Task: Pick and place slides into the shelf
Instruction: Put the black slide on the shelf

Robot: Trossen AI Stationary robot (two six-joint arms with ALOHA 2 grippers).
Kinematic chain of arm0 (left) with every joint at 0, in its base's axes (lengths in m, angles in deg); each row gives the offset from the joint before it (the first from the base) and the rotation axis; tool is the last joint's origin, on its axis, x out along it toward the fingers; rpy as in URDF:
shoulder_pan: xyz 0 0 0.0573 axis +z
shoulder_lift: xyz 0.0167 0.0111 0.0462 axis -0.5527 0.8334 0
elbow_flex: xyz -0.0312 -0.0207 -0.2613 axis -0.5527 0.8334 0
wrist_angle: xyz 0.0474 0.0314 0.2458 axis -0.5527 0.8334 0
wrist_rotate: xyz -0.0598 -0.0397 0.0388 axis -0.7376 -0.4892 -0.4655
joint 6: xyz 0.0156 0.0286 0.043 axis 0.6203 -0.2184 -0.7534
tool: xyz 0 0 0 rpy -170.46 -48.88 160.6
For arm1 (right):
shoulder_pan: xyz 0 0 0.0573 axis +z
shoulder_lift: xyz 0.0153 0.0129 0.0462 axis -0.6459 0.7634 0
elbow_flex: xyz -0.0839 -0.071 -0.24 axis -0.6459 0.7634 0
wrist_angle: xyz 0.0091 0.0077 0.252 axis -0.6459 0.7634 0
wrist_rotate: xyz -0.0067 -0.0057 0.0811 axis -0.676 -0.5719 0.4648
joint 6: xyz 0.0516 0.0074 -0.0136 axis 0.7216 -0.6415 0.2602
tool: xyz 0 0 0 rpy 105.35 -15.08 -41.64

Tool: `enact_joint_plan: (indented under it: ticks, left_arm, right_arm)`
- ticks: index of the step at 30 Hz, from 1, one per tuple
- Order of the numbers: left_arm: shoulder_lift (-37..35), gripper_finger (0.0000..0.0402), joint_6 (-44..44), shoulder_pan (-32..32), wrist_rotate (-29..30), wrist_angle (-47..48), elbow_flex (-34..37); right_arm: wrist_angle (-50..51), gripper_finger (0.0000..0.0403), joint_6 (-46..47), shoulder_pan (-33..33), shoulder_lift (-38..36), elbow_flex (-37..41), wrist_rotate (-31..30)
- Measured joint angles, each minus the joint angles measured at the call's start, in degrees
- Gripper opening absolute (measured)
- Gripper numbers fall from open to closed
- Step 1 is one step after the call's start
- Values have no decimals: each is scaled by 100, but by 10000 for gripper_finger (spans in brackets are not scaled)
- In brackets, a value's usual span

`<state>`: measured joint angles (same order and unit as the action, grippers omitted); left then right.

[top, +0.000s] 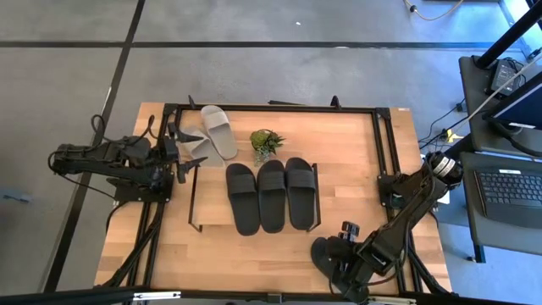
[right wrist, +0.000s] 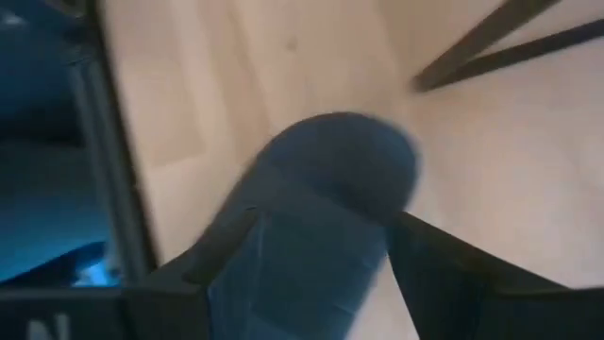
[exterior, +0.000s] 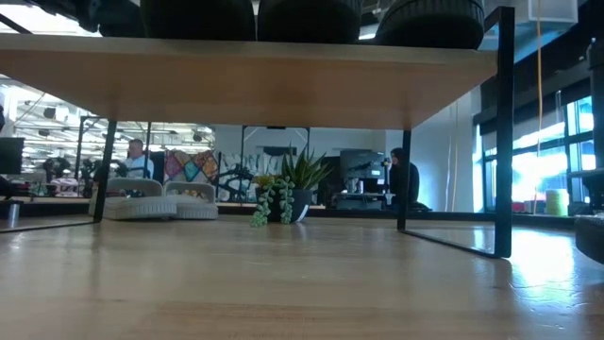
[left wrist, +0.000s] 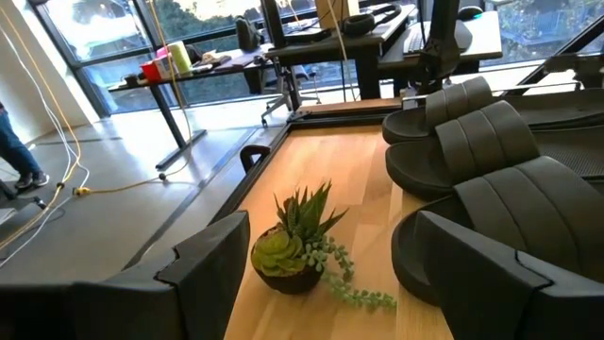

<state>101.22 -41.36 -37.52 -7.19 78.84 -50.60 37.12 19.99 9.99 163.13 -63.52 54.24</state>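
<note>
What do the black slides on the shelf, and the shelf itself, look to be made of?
Black slides: likely rubber or foam, matte, moulded in one piece with ribbed straps. Shelf: light wooden board with visible grain, smooth finish; thin black frame, probably painted metal.

Floor [top: 254,68]: grey, crossed by dark lines, upper half of the high view. Desk [top: 508,182]: dark, right edge of the high view, bearing a keyboard [top: 513,188]. Cable [top: 436,12]: yellow, top right of that view. Windows [exterior: 543,161]: bright, right side of the low view. Workbenches [exterior: 57,184]: cluttered, mid-left of the low view. Second desk [left wrist: 236,61]: black-legged, upper centre of the left wrist view, before sunlit glazing.
</note>
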Motion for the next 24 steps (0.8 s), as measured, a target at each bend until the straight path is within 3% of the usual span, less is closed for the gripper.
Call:
enact_joint_plan:
  ticks: [6, 11, 16, 21, 24]
  left_arm:
    - [0, 293, -1, 0, 0, 0, 0]
    - [0, 293, 127, 0, 0, 2, 0]
    - [0, 293, 138, 0, 0, 2, 0]
    - [0, 293, 143, 0, 0, 2, 0]
    - [0, 293, 149, 0, 0, 2, 0]
  right_arm:
    - [-127, 231, -95, 167, 0, -2, 945]
    - [82, 232, -1334, 513, 0, -2, 1340]
    - [415, 232, -1510, 770, 0, -2, 1290]
    - [496, 232, -1564, 911, 5, -2, 587]
    - [434, 232, -1789, 941, 71, -4, 483]
